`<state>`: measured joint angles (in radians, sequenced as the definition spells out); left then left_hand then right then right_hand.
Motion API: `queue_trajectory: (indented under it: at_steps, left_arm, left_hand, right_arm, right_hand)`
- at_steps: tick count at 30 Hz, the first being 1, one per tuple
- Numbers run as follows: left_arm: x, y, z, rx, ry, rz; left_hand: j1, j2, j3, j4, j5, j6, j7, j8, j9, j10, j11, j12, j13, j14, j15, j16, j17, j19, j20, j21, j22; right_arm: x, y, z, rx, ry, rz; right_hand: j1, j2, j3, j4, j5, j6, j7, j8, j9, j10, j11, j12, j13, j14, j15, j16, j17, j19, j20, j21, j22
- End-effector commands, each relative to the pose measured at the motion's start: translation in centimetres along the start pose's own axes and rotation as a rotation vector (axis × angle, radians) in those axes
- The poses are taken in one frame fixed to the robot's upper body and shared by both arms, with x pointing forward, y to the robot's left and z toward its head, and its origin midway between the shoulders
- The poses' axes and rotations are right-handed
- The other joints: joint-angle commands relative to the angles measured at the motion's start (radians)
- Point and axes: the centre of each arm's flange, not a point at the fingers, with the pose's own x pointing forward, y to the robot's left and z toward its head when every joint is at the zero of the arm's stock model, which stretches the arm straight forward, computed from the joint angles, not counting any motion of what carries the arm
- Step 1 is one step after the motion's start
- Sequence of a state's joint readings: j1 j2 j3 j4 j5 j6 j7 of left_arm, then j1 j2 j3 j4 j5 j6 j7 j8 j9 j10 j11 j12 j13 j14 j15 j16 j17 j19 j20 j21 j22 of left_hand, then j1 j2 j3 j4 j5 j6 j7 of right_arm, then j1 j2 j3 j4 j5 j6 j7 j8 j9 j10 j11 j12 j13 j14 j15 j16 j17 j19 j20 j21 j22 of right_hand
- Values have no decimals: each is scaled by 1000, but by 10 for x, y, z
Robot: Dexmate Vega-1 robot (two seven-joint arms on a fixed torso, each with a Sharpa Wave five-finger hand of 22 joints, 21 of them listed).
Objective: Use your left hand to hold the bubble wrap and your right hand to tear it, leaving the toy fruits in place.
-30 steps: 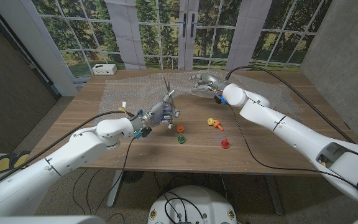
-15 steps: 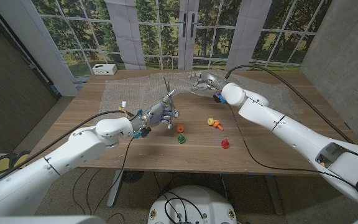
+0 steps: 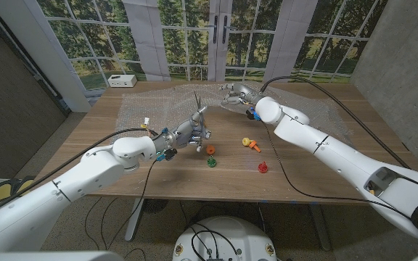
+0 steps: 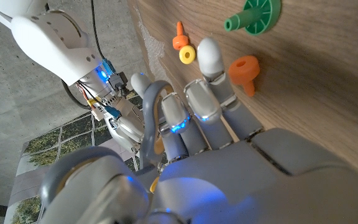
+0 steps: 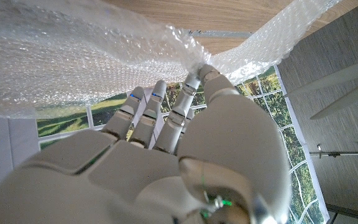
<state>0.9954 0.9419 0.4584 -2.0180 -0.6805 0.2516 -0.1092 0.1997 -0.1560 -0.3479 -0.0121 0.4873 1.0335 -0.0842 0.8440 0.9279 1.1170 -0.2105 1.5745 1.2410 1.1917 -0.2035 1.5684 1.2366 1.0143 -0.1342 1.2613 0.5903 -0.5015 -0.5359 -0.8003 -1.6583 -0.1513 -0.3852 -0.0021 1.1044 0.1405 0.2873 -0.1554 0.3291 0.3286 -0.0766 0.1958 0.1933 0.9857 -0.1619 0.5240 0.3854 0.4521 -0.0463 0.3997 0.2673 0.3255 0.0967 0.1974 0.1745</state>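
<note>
Bubble wrap (image 3: 158,105) lay across the table's (image 3: 122,174) far half, a pair of scissors held in the left hand (image 3: 192,133). Left hand's fingers closed around the scissors' handles, holding them up off the wood near the table's middle. Right hand (image 3: 236,95) sat further back, fingers closed on the wrap's edge; the right wrist view showed fingertips (image 5: 194,78) nipping a bunched corner of the sheet (image 5: 73,56). Only the right hand was holding wrap.

Key relation: the sheet's long axis ran left to right along the far side, and the right hand's grip on it was back and right of the scissors in the left hand. Cut would likely need the right hand holding the wrap while the left worked the scissors. Right hand was nearer the far edge, left nearer the toys.

Toy fruits (image 3: 210,149) sat on bare wood just in front of the left hand, more (image 3: 251,143) to the right, all off the wrap.

Versus the earlier frames: right arm shifted slightly left and back, tensioning the sheet; left hand and toys unchanged.
</note>
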Motion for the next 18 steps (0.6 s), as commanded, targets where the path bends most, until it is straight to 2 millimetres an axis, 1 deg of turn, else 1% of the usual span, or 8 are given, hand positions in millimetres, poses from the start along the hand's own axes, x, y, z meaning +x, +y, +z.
queue_trajectory:
  at_steps: [1,4,7,8,13,16,17,18]
  left_arm:
    - [0,0,-2,11,20,-23]
    - [1,0,-3,9,23,-24]
    - [3,-1,-3,14,29,-38]
    - [3,-2,-3,14,29,-39]
    - [4,-1,-3,19,30,-41]
    - [5,-2,-2,24,29,-52]
    - [5,-2,-2,25,29,-56]
    - [5,-3,-1,27,28,-57]
  left_hand:
    - [14,-4,-1,12,-1,2,4,357,160,1,1,3,2,8,2,2,0,-3,-2,7,7]
    - [15,-4,-1,15,-1,12,5,343,131,0,2,3,2,8,2,2,0,-3,-4,6,4]
    - [16,-4,-1,16,-1,1,1,354,154,1,2,3,2,7,2,2,0,-2,-3,6,4]
    - [16,-4,-1,18,-2,6,3,341,130,1,2,3,2,8,2,2,0,-3,-4,6,4]
    - [19,-3,-1,21,-2,3,2,353,149,-1,2,3,2,6,2,2,0,-5,-3,8,7]
    - [20,-4,-1,25,-3,6,5,347,137,-2,2,3,3,6,2,2,0,-4,-2,9,6]
    - [20,-4,-1,25,-3,7,5,346,136,-2,2,3,3,6,2,2,0,-4,-3,8,5]
    - [20,-4,-1,26,-3,6,6,345,134,-2,2,3,3,6,2,2,0,-3,-3,7,3]
  right_arm:
    - [2,1,2,19,13,-12]
    - [2,1,2,20,12,-13]
    - [2,1,3,21,12,-13]
    - [2,1,3,20,12,-14]
    - [2,1,3,19,12,-18]
    - [1,1,3,18,13,-18]
    - [1,1,3,19,13,-18]
    - [1,1,3,21,13,-17]
  right_hand:
    - [9,-2,9,-2,10,7,0,0,2,-1,1,8,109,9,-155,-1,4,9,4,9,1]
    - [8,-2,9,-1,12,8,0,0,2,0,0,10,110,10,-155,0,5,8,4,8,1]
    - [7,-3,10,-1,15,9,0,-1,2,1,6,13,110,11,-154,-1,6,8,4,8,1]
    - [6,-2,10,0,16,9,-1,-1,2,-1,2,13,111,10,-155,-2,7,9,3,8,1]
    - [7,-3,11,-1,19,10,-2,-1,2,-5,0,14,112,11,-157,-3,8,8,3,7,1]
    - [7,-3,11,-1,22,10,-2,-1,2,-6,0,16,112,11,-157,-2,11,8,4,7,1]
    - [7,-3,11,-1,23,11,-2,-1,2,-5,8,16,110,11,-158,-2,12,8,3,7,1]
    - [6,-4,12,-1,24,11,-2,-1,2,-6,7,16,110,11,-157,-3,11,8,4,7,1]
